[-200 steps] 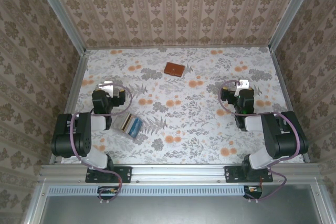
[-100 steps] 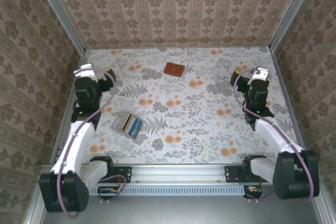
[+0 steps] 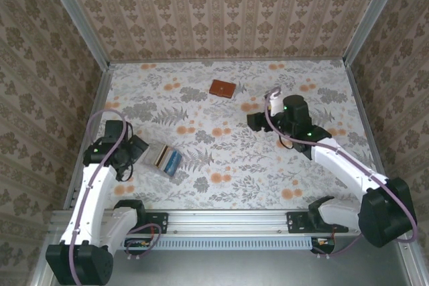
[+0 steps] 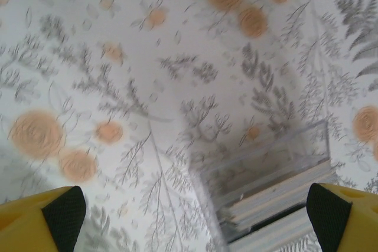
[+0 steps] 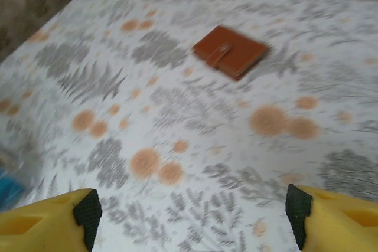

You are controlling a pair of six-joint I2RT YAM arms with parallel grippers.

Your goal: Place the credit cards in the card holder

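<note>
- The left gripper is hanging low over the near-left part of the table. Its jaws are standing wide apart and gripping nothing. In its wrist view the yellow fingers are sitting at the two lower corners, with the flowered cloth and the case lying ahead between them.
- Just to the right of it, the credit cards are lying stacked inside a clear case, with blue and tan faces showing from above. The case is sitting just beside the left fingertips, though whether they are touching it cannot be told. No card appears to be lying out of the case.
- Further right and toward the far wall, the card holder is lying flat on the cloth. It is folded shut with its tab across the front, well apart from the cards, and nothing is touching it.
- To the right of the holder and nearer the arms, the right gripper is hovering above the table and facing the holder. Its wrist view is showing the holder ahead of the fingers and apart from them. The jaws are standing wide and are empty.
- Judging from this, the task is barely beginning. No card is sitting in the holder and none is in a grip. The holder is likely needing to be opened, and then each card is needing to be lifted from the case and slid into a pocket.
</note>
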